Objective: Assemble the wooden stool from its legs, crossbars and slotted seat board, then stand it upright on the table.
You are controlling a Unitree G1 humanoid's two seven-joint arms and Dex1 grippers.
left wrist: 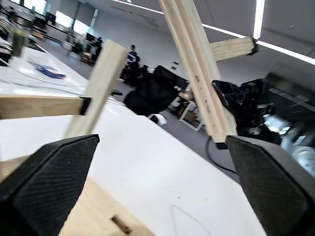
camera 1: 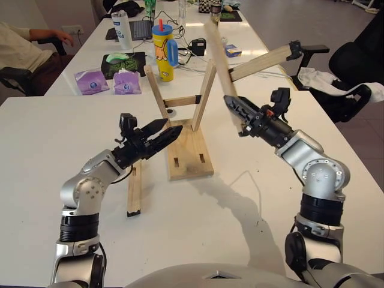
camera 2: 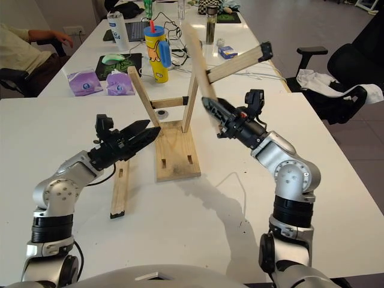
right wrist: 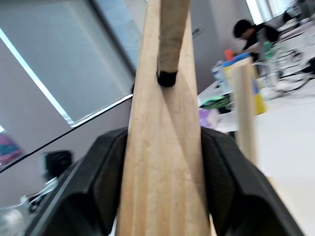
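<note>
Left eye view, where's the seat board (camera 1: 191, 157)?
— Centre of frame, flat on the white table (camera 1: 48, 144), slots showing. Two legs (camera 1: 204, 95) joined by a crossbar (camera 1: 180, 101) rise from its upper end.

And the other parts?
— A second leg frame (camera 1: 218, 59) hangs tilted in the upper right, the right gripper (camera 1: 231, 103) pinching its long leg. A loose leg (camera 1: 134, 191) lies left of the board.

Left gripper (camera 1: 172, 127)?
— Jaws spread, hovering at the board's upper left corner. A yellow cup (camera 1: 163, 55) stands at upper centre.
</note>
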